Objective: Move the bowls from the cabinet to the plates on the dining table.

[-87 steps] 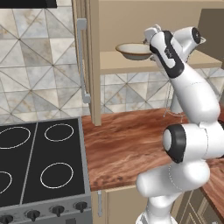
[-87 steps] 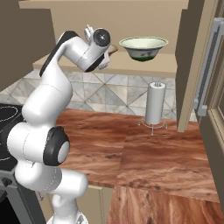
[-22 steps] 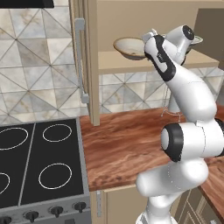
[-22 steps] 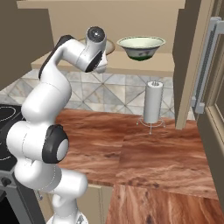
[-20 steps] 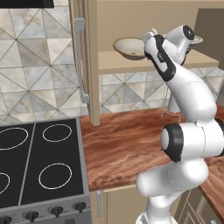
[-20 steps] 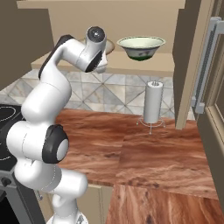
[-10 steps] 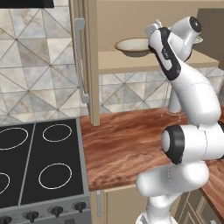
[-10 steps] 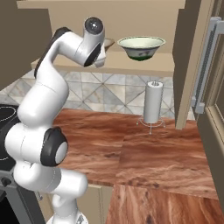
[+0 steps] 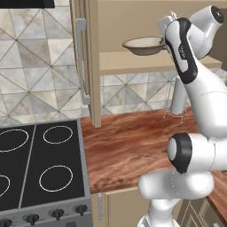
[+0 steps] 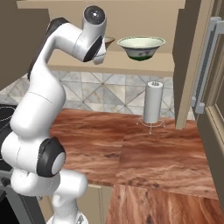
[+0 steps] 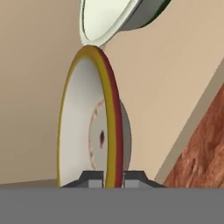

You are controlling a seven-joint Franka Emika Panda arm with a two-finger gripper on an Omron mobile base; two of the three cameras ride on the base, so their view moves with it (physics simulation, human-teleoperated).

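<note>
While claw [image 11: 108,178] pinches cream bowl [image 9: 142,45] | green-white bowl [image 10: 141,47] on shelf [image 10: 131,64]

One bowl [image 9: 142,45] on cabinet shelf [image 9: 146,63], one held above it

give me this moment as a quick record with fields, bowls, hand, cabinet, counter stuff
cream bowl: lifted clear of the cabinet shelf, rim pinched by the hand
green-white bowl: resting on the same shelf, beside the cream bowl
hand: shut on the cream bowl's rim, up inside the cabinet
cabinet door: swung open
counter: paper towel roll upright on its stand
stove: left of the wood counter
</note>
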